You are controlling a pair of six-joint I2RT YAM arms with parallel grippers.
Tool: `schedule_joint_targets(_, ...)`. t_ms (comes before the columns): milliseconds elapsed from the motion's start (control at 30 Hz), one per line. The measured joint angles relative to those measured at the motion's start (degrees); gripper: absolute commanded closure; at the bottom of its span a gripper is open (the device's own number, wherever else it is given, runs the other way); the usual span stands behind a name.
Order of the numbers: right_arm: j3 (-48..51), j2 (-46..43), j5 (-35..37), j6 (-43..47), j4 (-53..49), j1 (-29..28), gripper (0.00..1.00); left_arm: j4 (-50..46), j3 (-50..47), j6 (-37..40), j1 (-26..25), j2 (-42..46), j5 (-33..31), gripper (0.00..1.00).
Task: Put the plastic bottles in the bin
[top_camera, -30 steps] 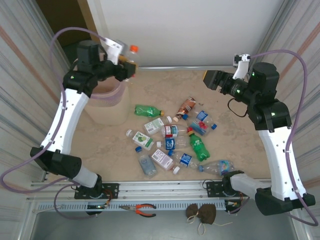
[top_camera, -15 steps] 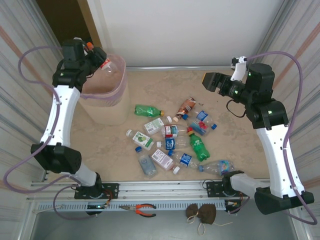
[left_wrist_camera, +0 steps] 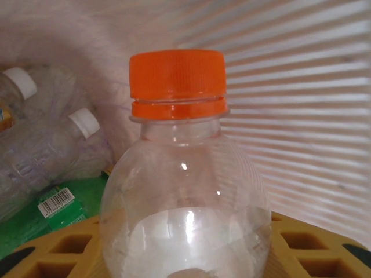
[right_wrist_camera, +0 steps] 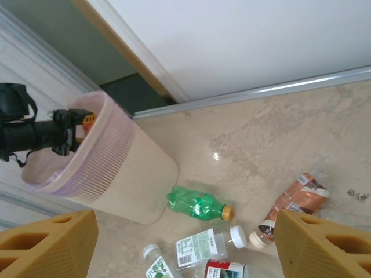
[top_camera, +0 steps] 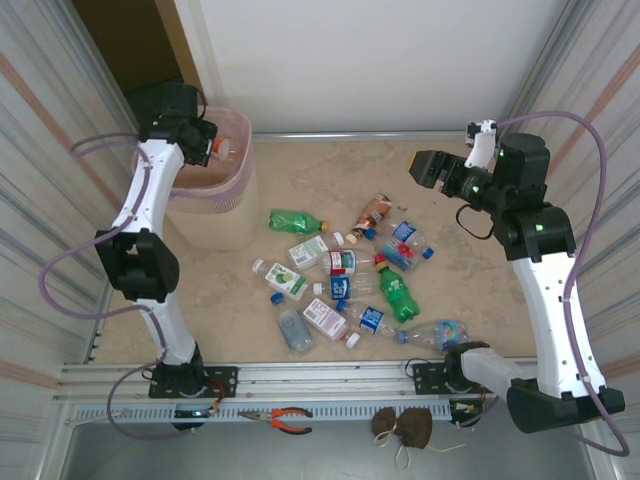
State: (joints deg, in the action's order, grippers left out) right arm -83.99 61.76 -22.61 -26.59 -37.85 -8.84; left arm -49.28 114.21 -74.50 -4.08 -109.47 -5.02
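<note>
tabletop (top_camera: 480,290) bin (top_camera: 225,215) holds bottles (left_wrist_camera: 35,145); left end effector (top_camera: 205,148) clamps orange-capped bottle (left_wrist_camera: 182,202), right one (top_camera: 422,167) apart.

The counter (top_camera: 480,290) is pale beige and marbled like stone, with a small soft glare spot (right_wrist_camera: 215,155) on it. A plain white wall (top_camera: 380,60) closes the far side, and a thin metal strip (top_camera: 340,134) runs along its foot. A ribbed left panel (top_camera: 40,150) and a ribbed right panel (top_camera: 600,80) flank the space (faint brownish stripes cross both). In the far left corner a wooden door frame (top_camera: 180,45) edges a dark opening (top_camera: 115,35). An aluminium rail (top_camera: 330,372) lines the near edge.
</note>
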Motion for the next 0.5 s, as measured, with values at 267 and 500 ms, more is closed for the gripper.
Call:
schedule_joint_targets(267,1.8,-0.5,-0.3,0.0,0.0,1.1,0.22,-0.6,0.0,-5.3,0.5,-4.6,-0.2,0.53)
schedule_joint_targets(500,3.7,-0.5,-1.5,0.0,0.1,1.5,0.22,0.3,-1.7,-7.2,0.6,-7.2,-0.1,0.50)
